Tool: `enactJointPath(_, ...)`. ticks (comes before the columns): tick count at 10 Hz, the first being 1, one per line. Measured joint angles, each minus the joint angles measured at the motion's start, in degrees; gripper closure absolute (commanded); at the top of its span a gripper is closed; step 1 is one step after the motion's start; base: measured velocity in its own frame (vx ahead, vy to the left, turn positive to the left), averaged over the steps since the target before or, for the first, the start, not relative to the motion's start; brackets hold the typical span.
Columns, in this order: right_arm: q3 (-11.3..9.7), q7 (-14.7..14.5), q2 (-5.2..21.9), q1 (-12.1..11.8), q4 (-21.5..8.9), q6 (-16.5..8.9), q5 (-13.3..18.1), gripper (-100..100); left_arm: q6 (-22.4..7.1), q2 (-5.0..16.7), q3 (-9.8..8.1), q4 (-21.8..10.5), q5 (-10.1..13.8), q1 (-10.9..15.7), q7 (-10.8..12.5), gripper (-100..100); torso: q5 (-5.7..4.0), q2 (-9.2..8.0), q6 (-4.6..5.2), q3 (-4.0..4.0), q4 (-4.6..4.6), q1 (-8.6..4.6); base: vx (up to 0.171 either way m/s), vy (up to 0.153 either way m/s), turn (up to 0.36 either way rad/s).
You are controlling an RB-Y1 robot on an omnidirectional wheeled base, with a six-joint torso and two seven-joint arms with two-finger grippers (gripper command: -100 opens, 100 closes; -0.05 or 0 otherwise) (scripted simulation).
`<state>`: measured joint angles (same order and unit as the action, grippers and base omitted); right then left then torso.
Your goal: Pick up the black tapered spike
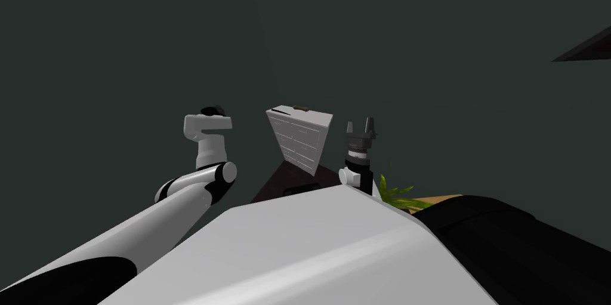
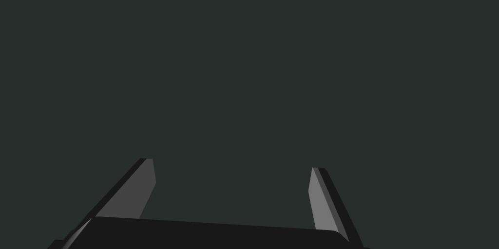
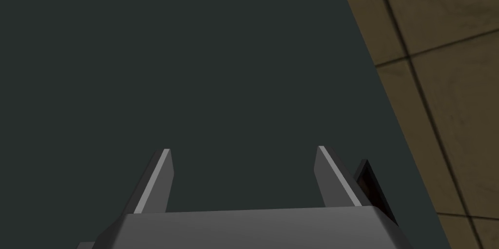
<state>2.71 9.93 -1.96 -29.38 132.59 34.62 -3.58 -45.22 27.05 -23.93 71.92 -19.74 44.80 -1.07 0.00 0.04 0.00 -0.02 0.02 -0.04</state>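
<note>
Dresser (image 1: pixel 301 137) white, matt; wall (image 1: pixel 119 33) dark, smooth, matt.

The left arm (image 1: pixel 179 197) was glossy white and rounded, with a black elbow joint (image 1: pixel 225 173) and a black cap on its blocky white wrist (image 1: pixel 206 128). The right arm (image 1: pixel 352 177) showed a white knuckle and a grey-ringed collar, then the dark right gripper (image 1: pixel 360 125). The left gripper (image 2: pixel 233 165) had grey blade fingers on a black box.
</note>
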Motion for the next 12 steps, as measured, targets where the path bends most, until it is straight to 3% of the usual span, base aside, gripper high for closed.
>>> enactJointPath(12,0.0,0.0,0.0,0.0,0.0,0.0,0.0,0,-16.67,2.09,-5.0,-13.52,-2.12,16.72,-4.27,-100,0.01,0.07,-0.01,-0.04,0.02,0.02,0.02,0.003,-0.086)
